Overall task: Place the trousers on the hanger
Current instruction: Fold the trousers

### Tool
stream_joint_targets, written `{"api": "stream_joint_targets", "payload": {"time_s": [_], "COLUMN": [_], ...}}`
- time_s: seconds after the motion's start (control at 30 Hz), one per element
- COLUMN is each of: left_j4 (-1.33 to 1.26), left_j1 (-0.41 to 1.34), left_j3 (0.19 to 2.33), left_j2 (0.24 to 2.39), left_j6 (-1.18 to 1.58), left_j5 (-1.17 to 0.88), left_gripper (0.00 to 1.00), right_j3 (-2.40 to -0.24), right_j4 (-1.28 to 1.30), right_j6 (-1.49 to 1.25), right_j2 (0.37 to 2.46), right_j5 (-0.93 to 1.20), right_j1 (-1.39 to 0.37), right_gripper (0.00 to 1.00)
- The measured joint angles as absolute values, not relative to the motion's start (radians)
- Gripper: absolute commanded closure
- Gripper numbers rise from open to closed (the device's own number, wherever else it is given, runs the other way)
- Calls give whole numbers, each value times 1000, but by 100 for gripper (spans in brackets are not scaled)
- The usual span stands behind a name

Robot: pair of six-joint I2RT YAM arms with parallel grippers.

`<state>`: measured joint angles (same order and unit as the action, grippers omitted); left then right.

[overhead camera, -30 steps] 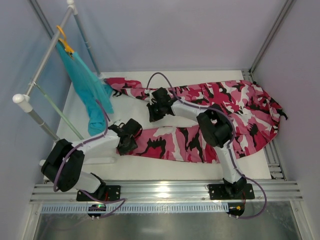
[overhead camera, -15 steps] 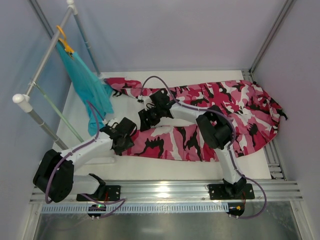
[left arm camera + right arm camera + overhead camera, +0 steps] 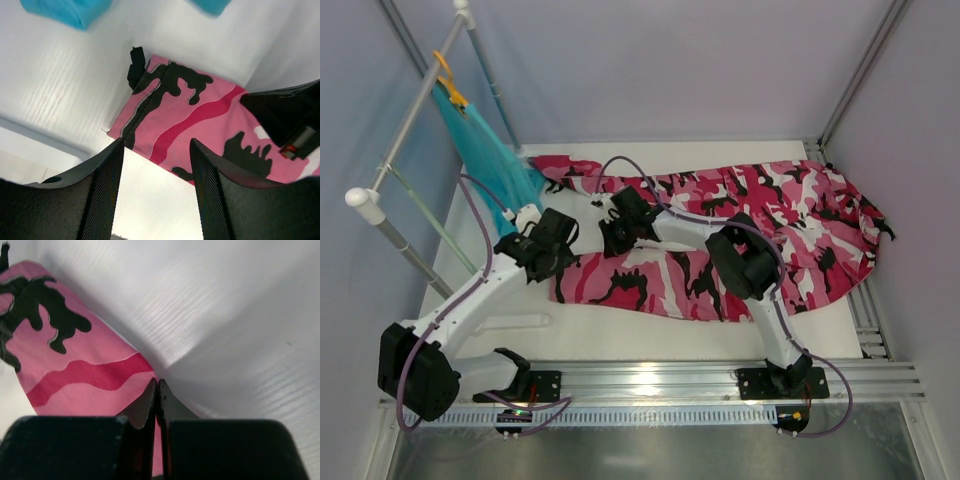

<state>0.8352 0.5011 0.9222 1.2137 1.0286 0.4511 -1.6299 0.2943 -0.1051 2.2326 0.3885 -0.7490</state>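
The pink camouflage trousers (image 3: 760, 215) lie spread over the white table, legs pointing left. My right gripper (image 3: 616, 236) sits at the far edge of the near leg. In the right wrist view it (image 3: 157, 382) is shut at the edge of the trousers (image 3: 75, 375), with a sliver of pink cloth between the fingers. My left gripper (image 3: 535, 252) hovers by the near leg's hem. It (image 3: 156, 150) is open with the trousers' edge showing below between the fingertips and bare table nearer. The pale mint hanger (image 3: 432, 218) slants under the rack at the left.
A white tube rack (image 3: 415, 108) stands at the far left, carrying a teal garment (image 3: 495, 165) on an orange hanger (image 3: 450, 92). The teal garment (image 3: 70, 10) hangs just beyond the left gripper. A metal rail (image 3: 650, 382) runs along the near edge, and grey walls enclose the table.
My left arm has come off the near leg and swung left and back, ending at the hem. My right gripper has shifted slightly left and nearer, onto the near leg's edge.
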Motion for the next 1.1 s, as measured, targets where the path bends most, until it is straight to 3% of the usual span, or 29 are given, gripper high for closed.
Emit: {"api": "stream_joint_targets", "payload": {"time_s": [0.2,0.5,0.7,0.77,0.8,0.93,1.1], "left_j4": [850,834,809,790,784,731,639], "left_j1": [472,456,456,456,456,456,471], "left_j3": [1023,982,941,941,942,946,958], "left_j2": [1196,1205,1249,1269,1279,1321,1411], "left_j6": [981,960,961,960,960,960,962], "left_j5": [506,501,464,447,437,380,314], "left_gripper": [43,42,43,43,43,43,43], "right_j3": [-1569,-1326,-1368,-1435,-1467,-1493,-1406], "right_j4": [192,0,5,22,37,56,235], "right_j6": [-297,-423,-455,-478,-491,-551,-697], "right_j2": [2185,2044,2071,2099,2109,2088,1957], "right_j5": [188,-63,-130,-131,-128,-130,-136], "right_j1": [-762,-818,-813,-805,-801,-779,-687], "right_gripper": [96,96,96,79,62,50,49]}}
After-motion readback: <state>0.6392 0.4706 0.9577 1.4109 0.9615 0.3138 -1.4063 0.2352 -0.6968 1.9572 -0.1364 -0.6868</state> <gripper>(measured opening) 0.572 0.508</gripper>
